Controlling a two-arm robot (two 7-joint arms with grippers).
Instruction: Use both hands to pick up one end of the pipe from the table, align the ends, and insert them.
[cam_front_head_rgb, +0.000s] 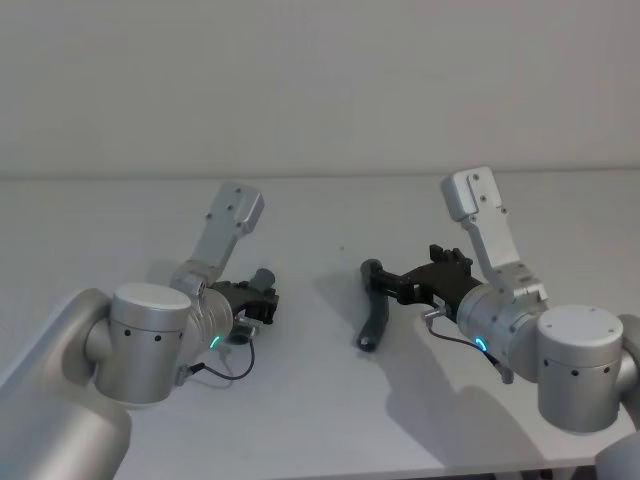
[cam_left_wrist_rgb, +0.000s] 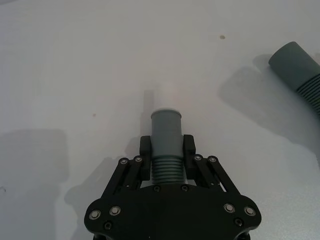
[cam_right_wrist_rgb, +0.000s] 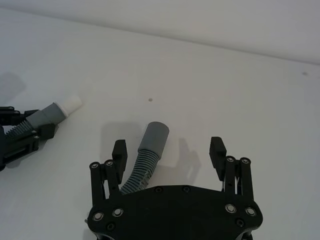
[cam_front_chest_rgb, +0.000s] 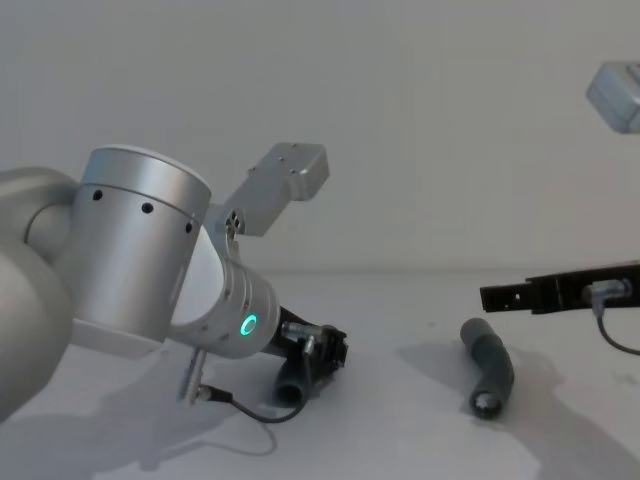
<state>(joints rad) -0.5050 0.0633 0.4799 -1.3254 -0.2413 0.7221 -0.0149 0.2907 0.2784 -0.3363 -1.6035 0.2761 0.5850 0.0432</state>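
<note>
The white desk (cam_front_head_rgb: 300, 420) carries the job, with one silver arm reaching in from each side.

The left tool (cam_left_wrist_rgb: 167, 145) is closed on the ribbed part of one grey hose piece (cam_left_wrist_rgb: 166, 127), whose smooth cuff juts forward past the fingertips. From the right wrist view, its white plug tip (cam_right_wrist_rgb: 72, 104) points roughly toward the middle of the desk.

The right tool (cam_right_wrist_rgb: 168, 149) is spread wide and grips nothing. The second hose piece (cam_right_wrist_rgb: 145, 160) lies on the desk between its jaws, closer to one finger than the other. Its open grey cuff (cam_right_wrist_rgb: 154, 134) faces away from the tool's body.

I judge the left pickup done and the right pickup still to come. In the chest view the right tool hangs above this piece (cam_front_chest_rgb: 490, 375), so the next move calls for coming down, centring and closing on the ribs behind the cuff. Lifting and turning the cuff to face the plug would follow.

The rear of each piece is hidden under its tool's body in the wrist views. The chest view cuts off the right tool at the frame edge. Whether the left piece is clear of the desk is hard to make out.
</note>
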